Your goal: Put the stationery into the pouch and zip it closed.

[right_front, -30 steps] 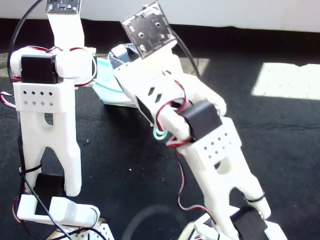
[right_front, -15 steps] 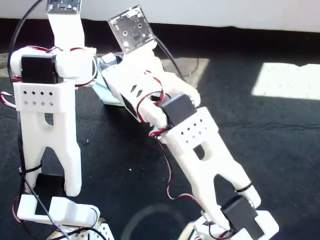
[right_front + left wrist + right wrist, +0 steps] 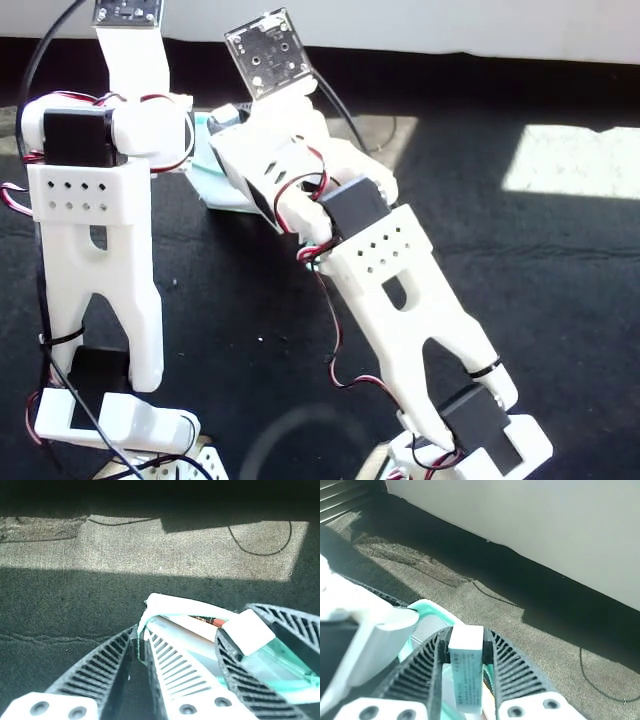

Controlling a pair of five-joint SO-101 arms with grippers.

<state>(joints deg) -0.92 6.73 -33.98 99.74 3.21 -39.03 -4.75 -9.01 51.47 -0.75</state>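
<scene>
In the left wrist view my left gripper (image 3: 139, 632) is shut on the white rim of the teal pouch (image 3: 185, 611), holding its mouth up. A red pen (image 3: 212, 621) lies inside. My right gripper (image 3: 465, 636) is shut on a white eraser (image 3: 466, 677) and hangs right over the pouch (image 3: 427, 611) opening. That eraser (image 3: 248, 630) sits just above the pouch mouth. From above, the pouch (image 3: 212, 185) peeks out between the two white arms, with the right arm (image 3: 300, 170) leaning across it.
Dark carpet covers the table, with a sunlit patch (image 3: 570, 160) at the right. A thin black cable (image 3: 260, 545) loops on the carpet beyond the pouch. A white wall (image 3: 545, 525) runs along the back.
The right arm has swung left and forward with the eraser, coming over the pouch beside the left arm. The left arm has kept still.
</scene>
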